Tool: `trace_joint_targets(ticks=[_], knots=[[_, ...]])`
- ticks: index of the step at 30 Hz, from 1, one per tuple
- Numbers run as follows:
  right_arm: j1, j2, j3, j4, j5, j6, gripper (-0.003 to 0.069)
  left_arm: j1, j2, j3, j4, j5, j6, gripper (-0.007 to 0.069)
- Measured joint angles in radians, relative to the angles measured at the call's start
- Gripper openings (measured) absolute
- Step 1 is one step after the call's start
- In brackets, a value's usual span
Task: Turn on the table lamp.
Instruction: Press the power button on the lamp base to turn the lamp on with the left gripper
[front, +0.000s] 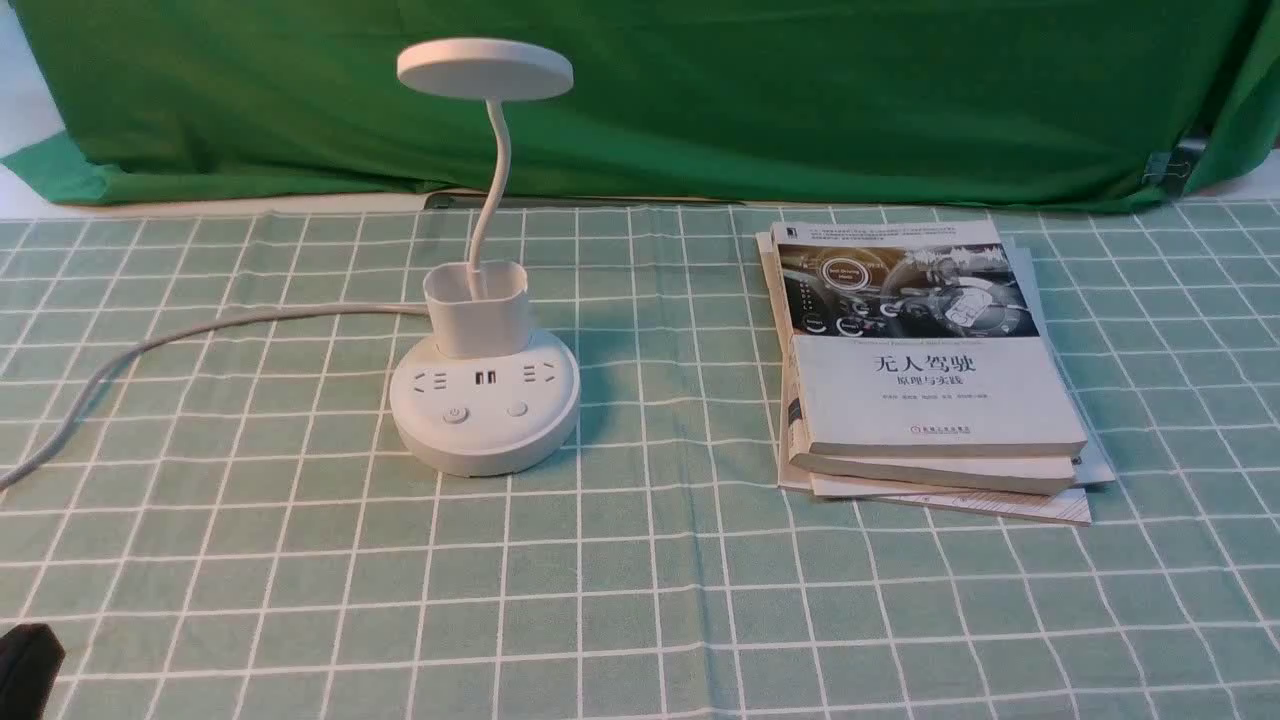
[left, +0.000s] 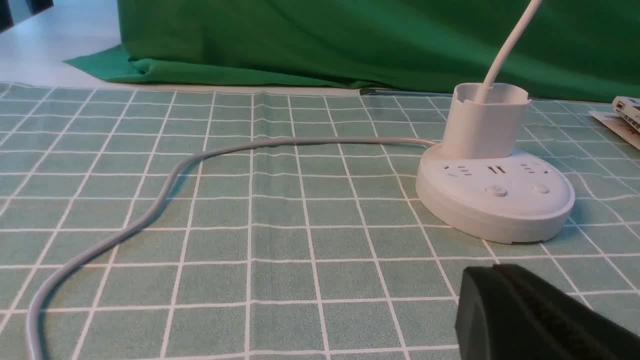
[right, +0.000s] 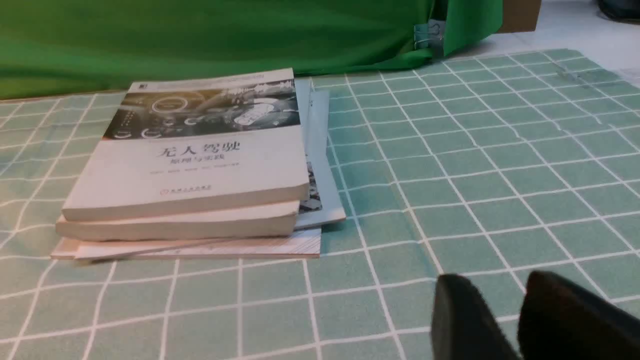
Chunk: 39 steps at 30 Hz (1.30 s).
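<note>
The white table lamp (front: 485, 420) stands left of the table's middle, with its disc head (front: 484, 68) unlit on a curved gooseneck above a small cup holder (front: 476, 308). Two round buttons (front: 456, 413) (front: 517, 408) sit on the front of the base, below the sockets. In the left wrist view the base (left: 495, 215) lies a short way beyond my left gripper (left: 492, 270), whose black fingers are pressed together with nothing between them. That gripper shows as a dark corner (front: 25, 660) at the front view's lower left. My right gripper (right: 495, 290) hovers over bare cloth, slightly open and empty.
A grey power cord (front: 150, 350) runs from the lamp's base leftward across the checked tablecloth (front: 640, 600). A stack of books (front: 930, 370) lies right of the lamp, also seen as books (right: 190, 165) ahead of the right gripper. A green backdrop cloth (front: 700, 100) hangs behind.
</note>
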Motion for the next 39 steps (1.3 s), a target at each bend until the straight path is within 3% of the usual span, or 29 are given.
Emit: trace_joint_targets(ticks=[34, 37, 39], knots=[[0.0, 0.0, 0.0, 0.0, -0.002, 0.0, 0.024, 0.0, 0.0, 0.0, 0.019, -0.006, 0.023, 0.0002], [0.0, 0.0, 0.0, 0.0, -0.002, 0.0, 0.024, 0.0, 0.0, 0.0, 0.02, -0.088, 0.022, 0.0002], [0.0, 0.0, 0.0, 0.0, -0.002, 0.0, 0.024, 0.0, 0.0, 0.0, 0.02, -0.224, 0.018, 0.0002]])
